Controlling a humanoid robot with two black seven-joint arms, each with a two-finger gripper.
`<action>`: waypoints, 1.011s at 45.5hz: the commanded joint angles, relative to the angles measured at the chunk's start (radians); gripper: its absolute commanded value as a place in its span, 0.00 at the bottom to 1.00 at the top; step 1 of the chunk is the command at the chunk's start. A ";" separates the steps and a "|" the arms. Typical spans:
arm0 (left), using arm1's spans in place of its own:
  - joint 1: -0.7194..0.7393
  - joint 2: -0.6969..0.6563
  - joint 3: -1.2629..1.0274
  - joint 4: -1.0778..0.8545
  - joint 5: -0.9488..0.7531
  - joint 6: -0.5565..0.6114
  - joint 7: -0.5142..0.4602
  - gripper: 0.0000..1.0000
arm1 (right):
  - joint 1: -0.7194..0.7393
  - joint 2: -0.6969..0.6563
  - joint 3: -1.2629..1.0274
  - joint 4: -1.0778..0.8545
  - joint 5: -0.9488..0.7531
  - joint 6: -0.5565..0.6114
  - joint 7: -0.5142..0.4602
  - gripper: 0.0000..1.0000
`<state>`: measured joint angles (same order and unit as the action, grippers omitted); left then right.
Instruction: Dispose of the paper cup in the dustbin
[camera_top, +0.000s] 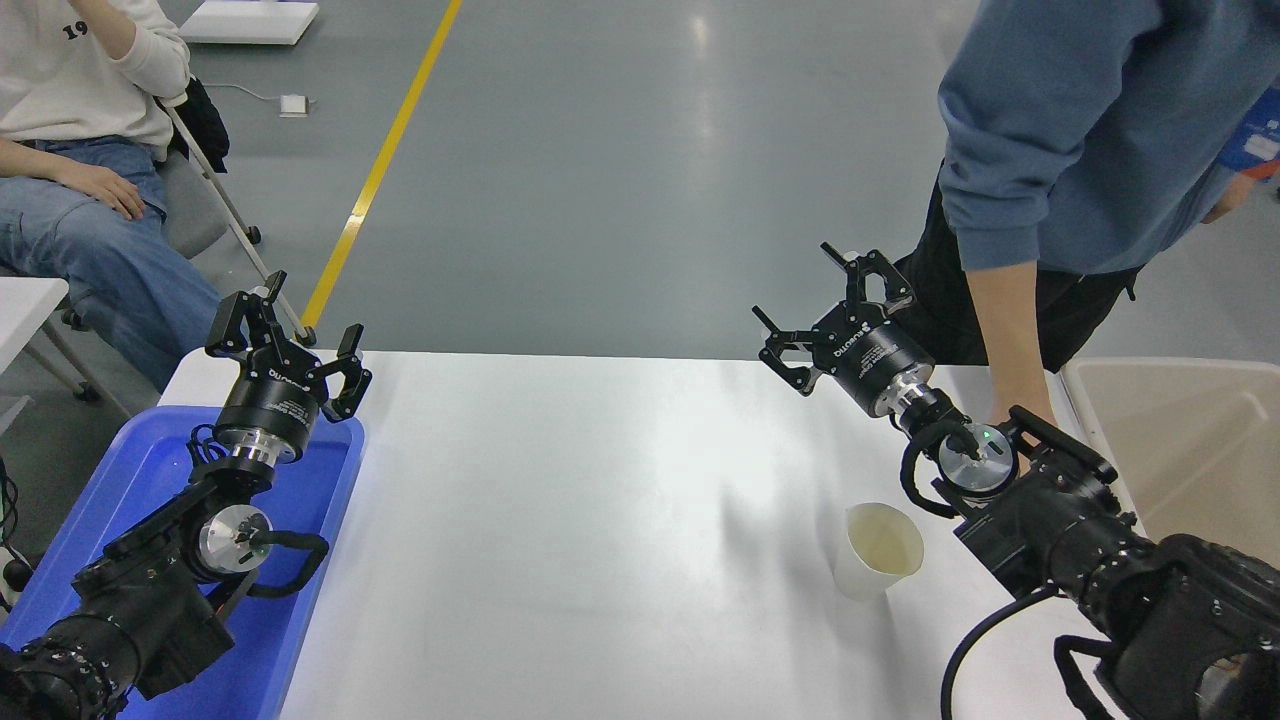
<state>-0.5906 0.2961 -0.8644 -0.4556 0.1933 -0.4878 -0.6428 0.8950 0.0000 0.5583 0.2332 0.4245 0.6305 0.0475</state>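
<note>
Showing the scene: we see a white table (560, 520) with the task not yet begun.
Cup: we find the small off-white tapered paper cup (876, 550) standing upright, mouth up, on the table's right half, untouched.
Bin: the large beige plastic dustbin (1180, 450) sits off the table's right edge, well apart from the cup, with the right arm between them.
Right gripper: the black right gripper (835, 315) hangs above the table's far edge, fingers spread, holding nothing.
Left gripper: the black left gripper (285, 335) is parked over the far rim of a shallow blue plastic tray (330, 490), fingers spread and empty.
Key relation: we judge the cup lies nearer the camera than the right fingertips, beside the forearm; its long axis is vertical. The right arm is far nearer than the left.
Next move: we expect the right gripper must draw back and descend to straddle the cup wall.
Person: a hand (1020, 405) reaches down at the table's far right corner, close to the right wrist.
</note>
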 joint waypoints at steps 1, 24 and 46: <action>0.000 0.000 -0.001 0.000 0.000 0.000 0.000 1.00 | -0.001 0.000 -0.002 0.000 -0.001 0.000 0.000 0.99; 0.000 0.002 -0.001 0.000 0.000 0.000 0.000 1.00 | -0.022 -0.098 -0.002 0.095 -0.035 0.009 0.000 0.99; 0.000 0.002 -0.001 0.000 0.000 0.000 0.000 1.00 | -0.123 -0.357 0.003 0.360 -0.072 0.001 0.000 0.99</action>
<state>-0.5905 0.2976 -0.8651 -0.4554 0.1933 -0.4878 -0.6427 0.8163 -0.2573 0.5577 0.5035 0.3847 0.6310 0.0475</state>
